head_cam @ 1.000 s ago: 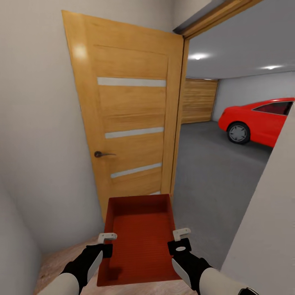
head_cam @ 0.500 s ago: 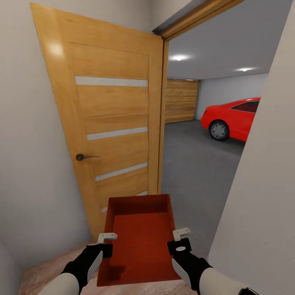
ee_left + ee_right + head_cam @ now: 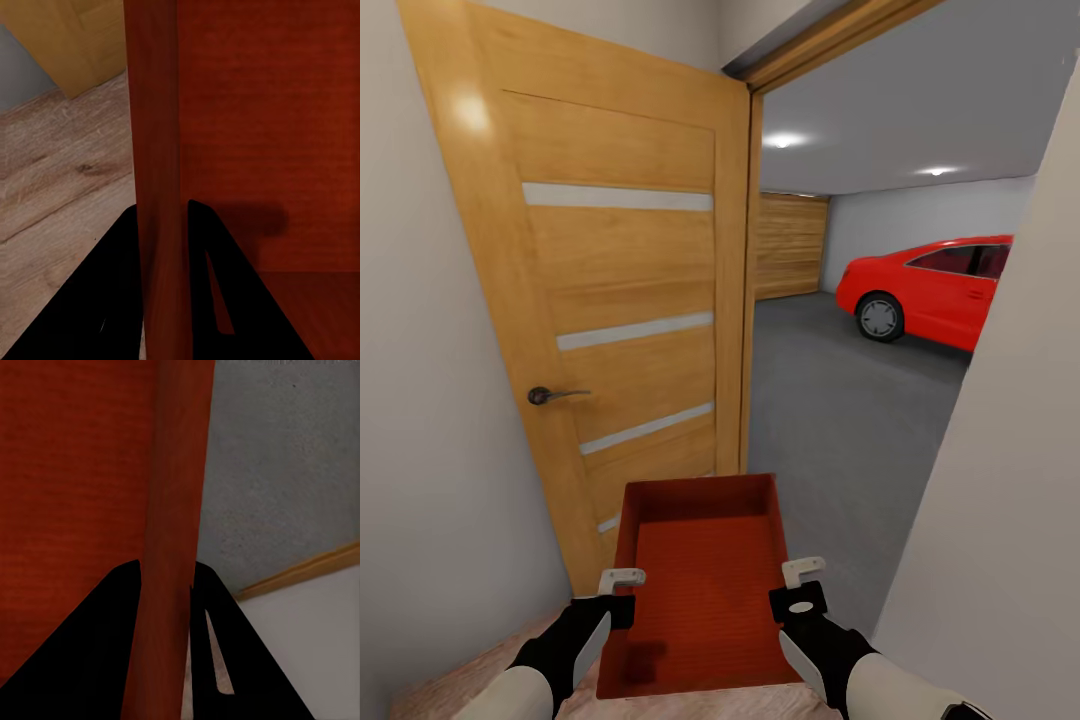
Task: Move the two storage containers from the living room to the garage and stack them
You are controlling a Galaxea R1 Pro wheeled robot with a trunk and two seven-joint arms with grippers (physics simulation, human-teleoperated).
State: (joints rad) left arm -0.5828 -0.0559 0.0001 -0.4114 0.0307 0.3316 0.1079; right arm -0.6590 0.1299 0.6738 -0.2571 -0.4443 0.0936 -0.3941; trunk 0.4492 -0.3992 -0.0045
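Note:
One orange-red storage container hangs in front of me, level, carried between both arms. My left gripper is shut on its left wall, which runs between the two black fingers in the left wrist view. My right gripper is shut on the right wall in the same way. The container is empty inside. Beyond the doorway lies the garage with its dark grey concrete floor and a red car.
An open wooden door with a dark handle stands close on the left, just beyond the container's far end. A pale wall closes in on the right. Light wood planks lie underfoot. The gap between the two leads onto the concrete.
The whole picture has shifted: door and car now sit further left and the right wall looms larger, so the camera moved. Container and both grippers keep the same hold.

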